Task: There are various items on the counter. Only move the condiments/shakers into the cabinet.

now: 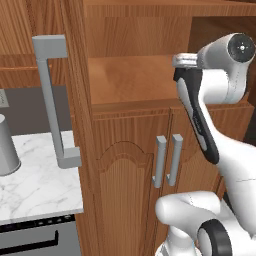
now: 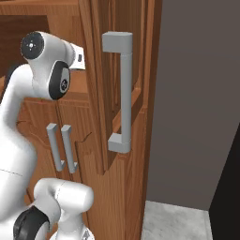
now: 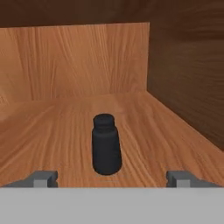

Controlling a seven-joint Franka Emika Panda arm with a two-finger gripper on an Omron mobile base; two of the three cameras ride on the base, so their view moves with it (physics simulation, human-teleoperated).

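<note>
The cabinet (image 1: 125, 75) stands open, its tall door (image 1: 75, 100) swung out toward the left base camera, with one long grey bar handle (image 1: 52, 100) on it. Inside, one wooden shelf (image 3: 144, 127) holds one black shaker (image 3: 106, 144). The shaker stands upright near the front of the shelf, well apart from the back wall and the right side wall, with bare wood all around it.

The gripper (image 3: 112, 178) is spread wide: its two fingertips (image 3: 43, 177) sit far apart at the bottom of the hand view, one on each side of the shaker and apart from it, touching nothing. The shaker stands free on the shelf between and just beyond them. In the left base view the arm (image 1: 200, 120) reaches up to the shelf opening, the hand at the right part of the compartment.

Below the shelf are low doors (image 1: 130, 190) carrying two short grey handles (image 1: 167, 160) side by side.

To the left of the cabinet, the marble table (image 1: 35, 185) bears one grey canister (image 1: 6, 147), upright at the picture's left edge and cut off by it.
</note>
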